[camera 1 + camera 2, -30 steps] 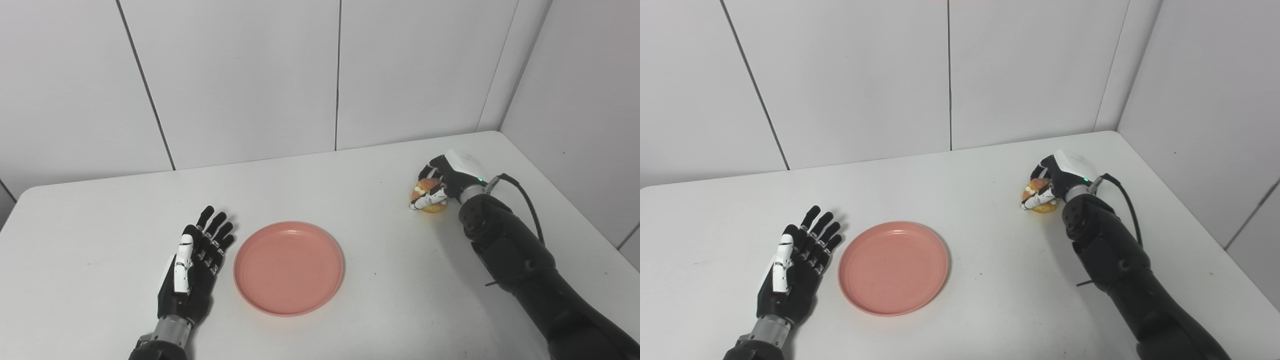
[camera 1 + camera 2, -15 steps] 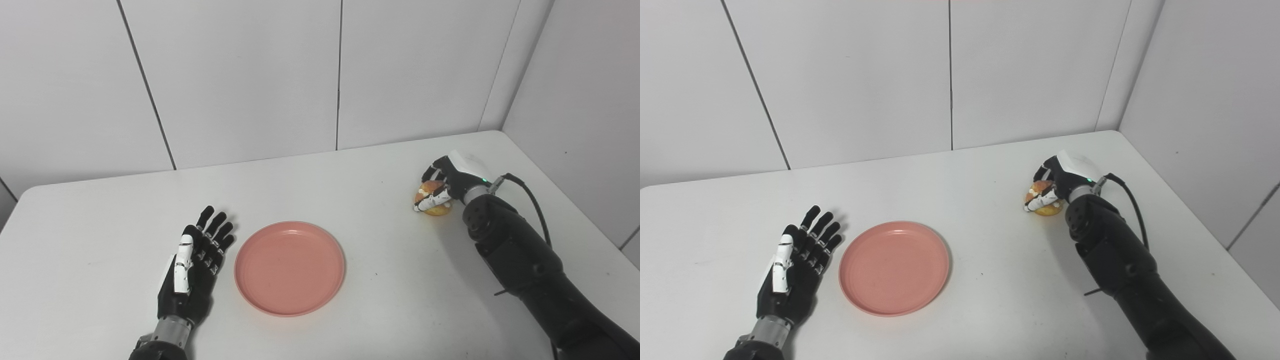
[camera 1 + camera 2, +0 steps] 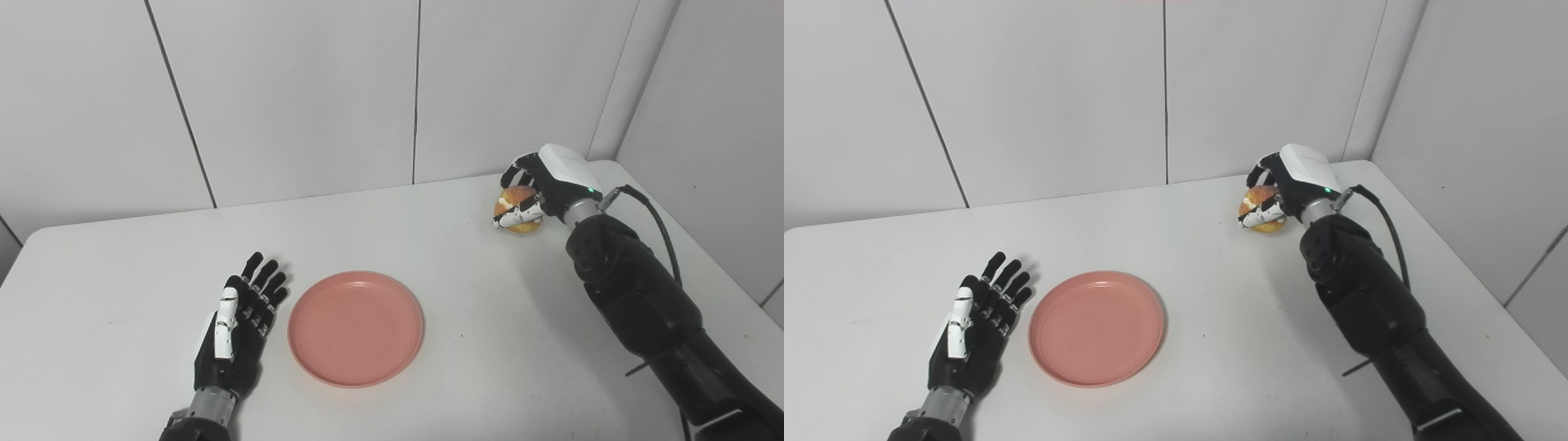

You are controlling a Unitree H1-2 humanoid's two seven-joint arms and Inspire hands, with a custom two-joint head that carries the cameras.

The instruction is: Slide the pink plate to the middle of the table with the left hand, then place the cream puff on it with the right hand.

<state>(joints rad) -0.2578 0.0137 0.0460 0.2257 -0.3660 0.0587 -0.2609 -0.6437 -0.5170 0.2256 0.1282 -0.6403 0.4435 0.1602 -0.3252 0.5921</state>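
Observation:
The pink plate [image 3: 355, 328] lies flat on the white table [image 3: 429, 245], a little left of its middle. Beside the plate's left rim, my left hand [image 3: 236, 324] rests on the table, open, fingers spread, touching nothing. At the far right my right hand [image 3: 542, 190] is shut on the golden cream puff [image 3: 516, 202] and holds it lifted above the table, well to the right of the plate. Its fingers wrap over the puff and hide part of it.
White wall panels [image 3: 294, 92] stand along the table's back edge and a side wall [image 3: 710, 122] closes the right. A black cable [image 3: 652, 220] loops from my right wrist. The table's right edge runs close to my right forearm.
My right hand has lifted the cream puff off the table and carried it up and slightly left. The plate and my left hand have not moved.

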